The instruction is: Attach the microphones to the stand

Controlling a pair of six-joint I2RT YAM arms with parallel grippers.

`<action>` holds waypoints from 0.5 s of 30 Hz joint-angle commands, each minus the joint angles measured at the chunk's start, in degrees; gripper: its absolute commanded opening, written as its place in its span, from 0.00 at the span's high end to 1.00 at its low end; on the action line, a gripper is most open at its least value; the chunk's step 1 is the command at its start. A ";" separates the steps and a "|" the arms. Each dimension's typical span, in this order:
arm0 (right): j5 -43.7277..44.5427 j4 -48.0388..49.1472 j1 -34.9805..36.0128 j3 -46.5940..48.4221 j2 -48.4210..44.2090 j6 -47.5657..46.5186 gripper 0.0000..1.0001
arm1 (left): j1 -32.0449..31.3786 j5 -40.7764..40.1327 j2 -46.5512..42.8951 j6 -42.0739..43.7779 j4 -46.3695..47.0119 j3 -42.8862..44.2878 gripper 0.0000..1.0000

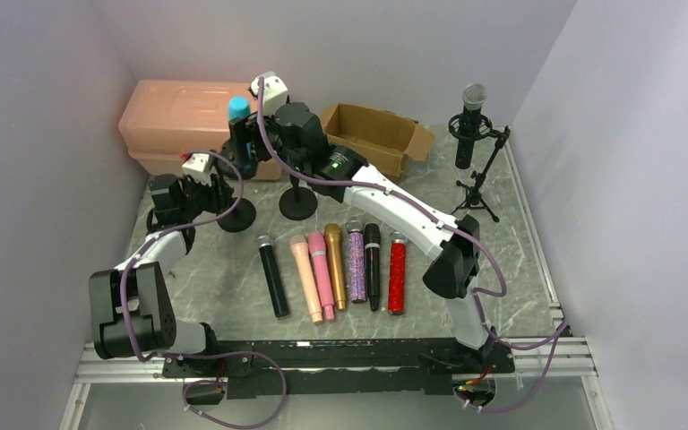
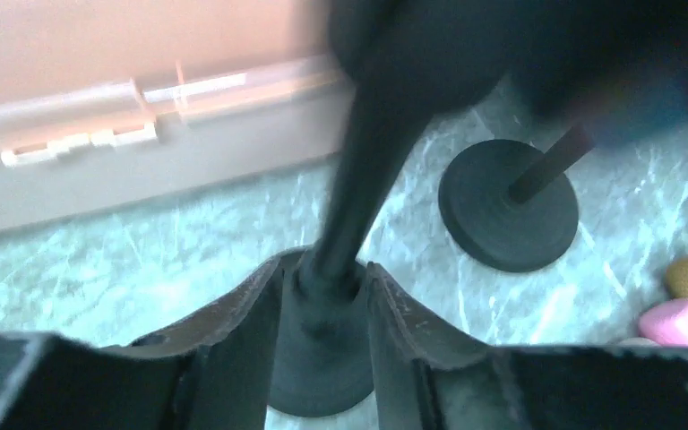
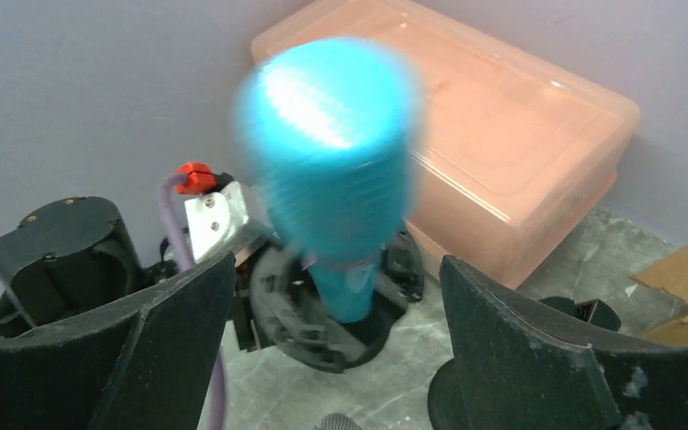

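Left gripper (image 2: 322,273) is opening around the slim black stem of the stand (image 2: 321,367), right above its round matte base. Right gripper (image 3: 336,269) is spread wide, rough black fingers (image 3: 170,331) on either side of the teal microphone (image 3: 331,152), not touching it. That microphone sits head up in the stand's black round holder (image 3: 273,309), its ribbed, rounded head blurred. Just beside it is a second stand (image 2: 508,215), a flat black disc with a thin rod.

On the bench (image 1: 224,278), a grey-green marbled surface, lies a row of microphones (image 1: 335,269): black, peach, pink, gold, purple glitter, black, red glitter. Far right, a silver-mesh microphone (image 1: 473,112) is mounted on a black tripod (image 1: 477,188). At the back are a translucent peach plastic tub (image 1: 184,112) and an open cardboard box (image 1: 372,134). Pale lilac walls (image 1: 45,134) close in on three sides.
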 commanded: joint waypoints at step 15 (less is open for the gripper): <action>0.41 2.05 -1.11 -5.65 -5.45 0.11 0.15 | 1.94 -1.25 -5.08 -2.25 -13.43 -4.04 0.49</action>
